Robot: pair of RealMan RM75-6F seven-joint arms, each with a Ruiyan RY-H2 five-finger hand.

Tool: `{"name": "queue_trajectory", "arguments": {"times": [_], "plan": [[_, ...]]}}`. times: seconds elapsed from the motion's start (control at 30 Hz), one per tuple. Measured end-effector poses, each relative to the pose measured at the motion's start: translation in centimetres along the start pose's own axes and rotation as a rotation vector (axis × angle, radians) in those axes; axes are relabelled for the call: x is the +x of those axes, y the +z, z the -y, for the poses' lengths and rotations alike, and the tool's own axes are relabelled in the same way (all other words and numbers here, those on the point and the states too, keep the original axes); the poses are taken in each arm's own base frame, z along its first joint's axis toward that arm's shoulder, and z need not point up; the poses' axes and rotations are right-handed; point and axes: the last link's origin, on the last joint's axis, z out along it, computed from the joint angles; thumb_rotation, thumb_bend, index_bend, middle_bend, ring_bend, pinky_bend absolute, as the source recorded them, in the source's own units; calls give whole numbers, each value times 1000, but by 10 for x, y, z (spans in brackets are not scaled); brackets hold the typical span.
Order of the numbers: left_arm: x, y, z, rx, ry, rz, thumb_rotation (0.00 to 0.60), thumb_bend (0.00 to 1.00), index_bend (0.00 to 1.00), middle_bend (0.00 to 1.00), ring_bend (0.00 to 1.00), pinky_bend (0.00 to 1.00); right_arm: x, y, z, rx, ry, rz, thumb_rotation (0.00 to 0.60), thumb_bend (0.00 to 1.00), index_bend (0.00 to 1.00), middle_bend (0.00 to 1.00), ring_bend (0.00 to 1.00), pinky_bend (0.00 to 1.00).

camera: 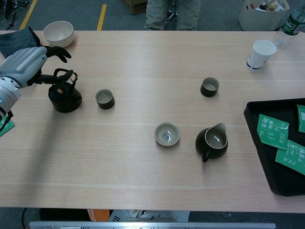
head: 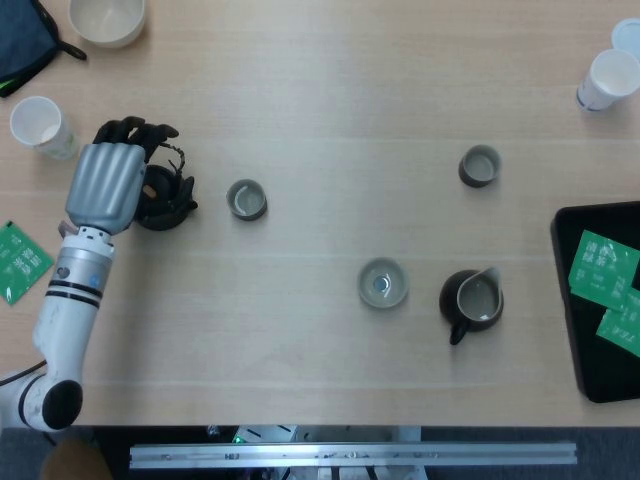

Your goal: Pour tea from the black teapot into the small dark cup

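The black teapot (head: 166, 199) (camera: 64, 96) stands upright on the table at the left, its wire handle raised. My left hand (head: 103, 181) (camera: 25, 64) hovers just left of and above it with the fingers (camera: 58, 52) spread and nothing held; its thumb reaches toward the handle. The small dark cup (head: 246, 199) (camera: 105, 98) sits a short way to the right of the teapot, apart from it. My right hand does not show in either view.
A second dark cup (head: 479, 166), a pale bowl cup (head: 383, 283) and a dark pitcher (head: 472, 299) stand mid-right. A black tray (head: 572, 300) holds green tea packets. Paper cups (head: 40, 125) (head: 606, 78), a white bowl (head: 106, 18) and a dark pouch (camera: 17, 42) line the far edges.
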Motion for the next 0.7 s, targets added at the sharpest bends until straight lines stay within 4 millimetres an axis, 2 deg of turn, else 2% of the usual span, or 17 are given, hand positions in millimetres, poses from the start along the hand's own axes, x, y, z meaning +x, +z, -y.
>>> {"name": "queue_trajectory", "arguments": {"times": [0.1, 0.3, 0.43, 0.57, 0.7], "plan": [[8, -8, 2, -15, -1, -35, 355, 313, 235, 290, 158, 171, -1, 2, 1, 5, -1, 5, 600, 146, 334, 325, 221, 233], [23, -33, 11, -29, 1, -109, 373, 312, 235, 290, 158, 167, -4, 5, 3, 14, 1, 16, 600, 146, 334, 325, 221, 233], [30, -57, 23, -9, 35, -154, 402, 313, 235, 290, 158, 166, -6, 6, 4, 21, 6, 24, 600, 146, 334, 325, 221, 233], [37, -83, 39, 55, 76, -176, 493, 313, 236, 289, 158, 163, -8, 6, 4, 24, 11, 31, 600, 146, 334, 325, 221, 233], [44, -108, 53, 134, 120, -171, 505, 312, 238, 290, 158, 163, -8, 6, 4, 28, 12, 27, 600, 146, 334, 325, 221, 233]]}}
